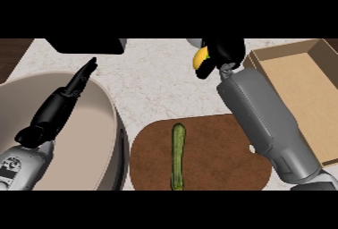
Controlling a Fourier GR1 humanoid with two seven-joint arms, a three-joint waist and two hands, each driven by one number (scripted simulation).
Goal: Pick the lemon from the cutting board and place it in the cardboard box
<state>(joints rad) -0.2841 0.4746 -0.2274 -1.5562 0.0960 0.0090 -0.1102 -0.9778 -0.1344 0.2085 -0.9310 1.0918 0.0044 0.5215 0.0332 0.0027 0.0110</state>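
Note:
My right hand is raised at the top centre, its fingers curled round the yellow lemon, of which only a part shows. It hangs over the pale counter, just left of the open cardboard box at the right edge. Below lies the brown cutting board with a long green vegetable on it. The right forearm crosses the board's right side. My left hand rests at the left with straight fingers pointing up, over a large beige bowl.
A black object sits at the top left by the counter's edge. The beige bowl fills the lower left beside the board. The box's near wall stands close to the right forearm.

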